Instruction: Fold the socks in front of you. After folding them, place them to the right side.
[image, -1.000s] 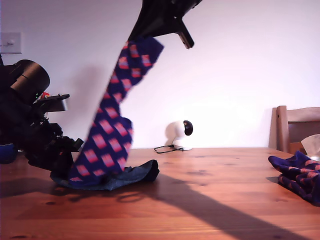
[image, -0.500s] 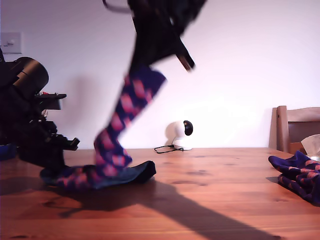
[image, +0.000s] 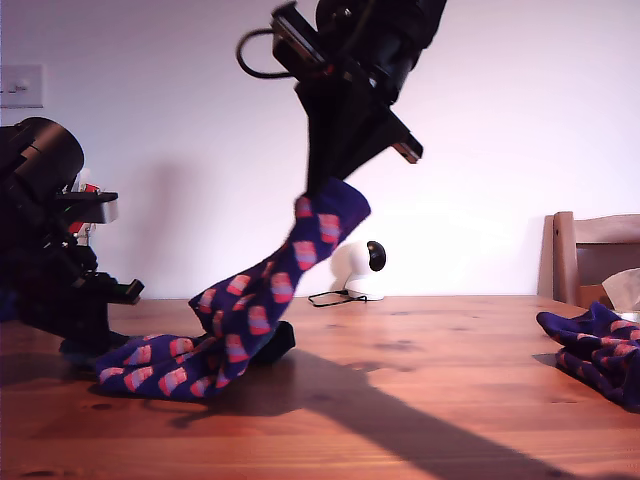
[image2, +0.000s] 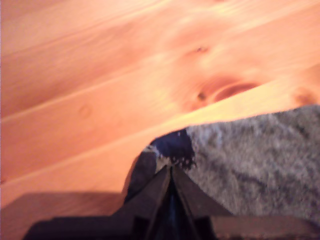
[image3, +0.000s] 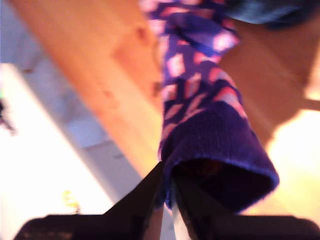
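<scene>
The second gripper (image: 335, 185) is raised above the tabletop (image: 420, 400), upper centre in the exterior view, jaws pressed together on the cuff edge of a checked sock (image: 255, 305). The second wrist view confirms this: the two fingers meet on the rim of the navy-purple cuff (image3: 220, 150), which gapes open just beside them, and the sock trails away from the gripper toward the wood.

In the exterior view the checked sock hangs slantwise from the gripper down toward the exterior view's left. Its lower part is crumpled and lies on the tabletop. A dark edge of another sock (image: 275, 345) shows just behind the crumpled part; its extent cannot be told.

The first gripper (image2: 170, 172) is low at the tabletop. In the first wrist view its fingers are closed to a point, pinching the edge of a grey-blue sock (image2: 255, 155), with a bit of navy fabric at the tips. That sock lies flat on the wood. The dark arm (image: 50, 260) at the exterior view's left sits beside the foot end of the checked sock.

A heap of more checked socks (image: 595, 350) lies at the exterior view's right edge, well apart from both grippers.
</scene>
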